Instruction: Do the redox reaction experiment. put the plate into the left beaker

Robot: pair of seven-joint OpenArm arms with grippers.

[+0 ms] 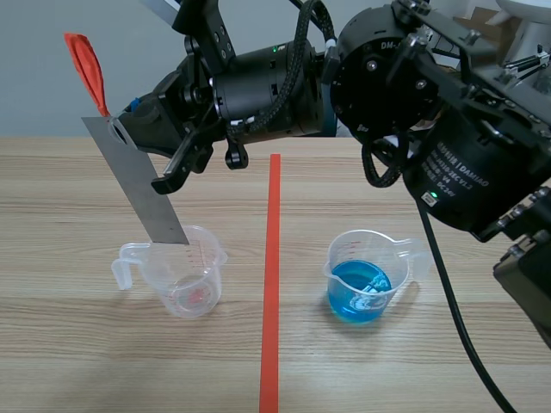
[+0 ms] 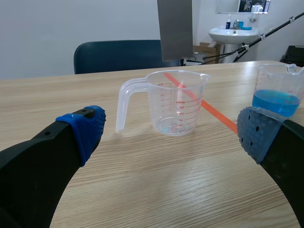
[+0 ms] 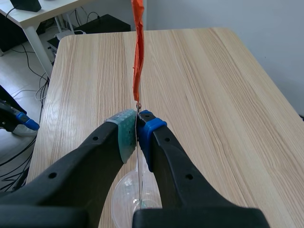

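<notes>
Right end effector [image 3: 137, 129] clamps the metal plate [image 1: 145, 185]. Its long axis is steeply tilted, with the lower end poised over the left beaker [image 1: 191, 292]. Left end effector [image 2: 171, 137] gapes.

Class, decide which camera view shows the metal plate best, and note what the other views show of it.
Scene view: the whole plate shows, tilted, gripped by the right gripper above the left beaker. The left wrist view shows only its lower end; the right wrist view shows a thin edge between the pads.
</notes>
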